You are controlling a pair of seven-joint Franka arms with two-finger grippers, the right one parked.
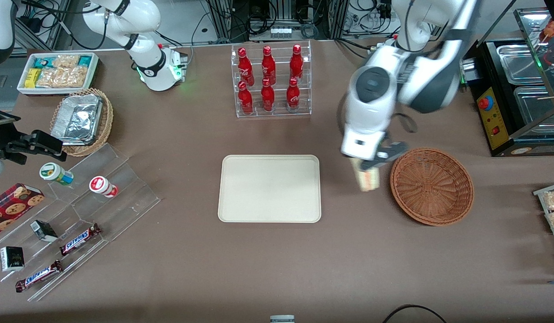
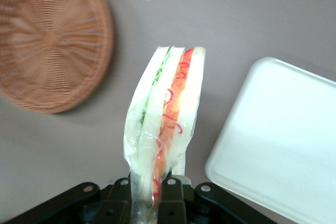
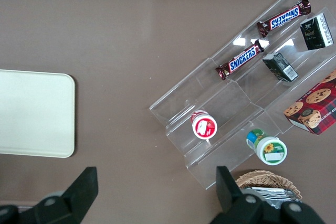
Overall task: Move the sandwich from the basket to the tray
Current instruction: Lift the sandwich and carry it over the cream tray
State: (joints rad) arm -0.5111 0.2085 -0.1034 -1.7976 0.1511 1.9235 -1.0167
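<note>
Sandwich first: the clear-wrapped triangular wedge of pale bread with red and green filling hangs from my gripper, whose fingers are clamped on one end of it. It is clear of the round reddish-brown wicker basket, which now looks bare inside, and sits over the table between that basket and the flat cream-beige rectangular tray. I judge the lift done; carrying across and setting down on the tray remain.

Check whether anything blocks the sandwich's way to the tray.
Nothing visible does. The gripper holds the sandwich above bare table between the basket and the tray, which is bare too.
</note>
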